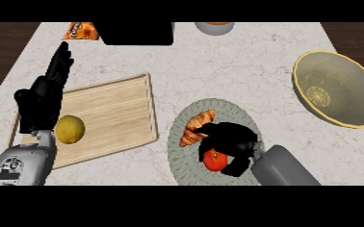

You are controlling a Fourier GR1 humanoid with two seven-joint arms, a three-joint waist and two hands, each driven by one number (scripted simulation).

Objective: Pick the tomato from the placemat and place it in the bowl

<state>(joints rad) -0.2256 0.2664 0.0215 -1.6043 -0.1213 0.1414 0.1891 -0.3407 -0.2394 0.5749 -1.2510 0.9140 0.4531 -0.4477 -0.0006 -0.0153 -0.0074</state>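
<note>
On the placemat (213, 107), we find the right hand (231, 137) curled around the tomato (215, 159), not yet lifted, a croissant (197, 127) beside it. Carrying it to the bowl (332, 87), well apart, remains. Left hand (44, 98) rests open.

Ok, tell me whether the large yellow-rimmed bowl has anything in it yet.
Empty. The large yellow-rimmed bowl shows only its bare grey inside; the red tomato is on the round grey placemat, under the right hand.

Red tomato (214, 159) on round placemat (186, 161)
</note>
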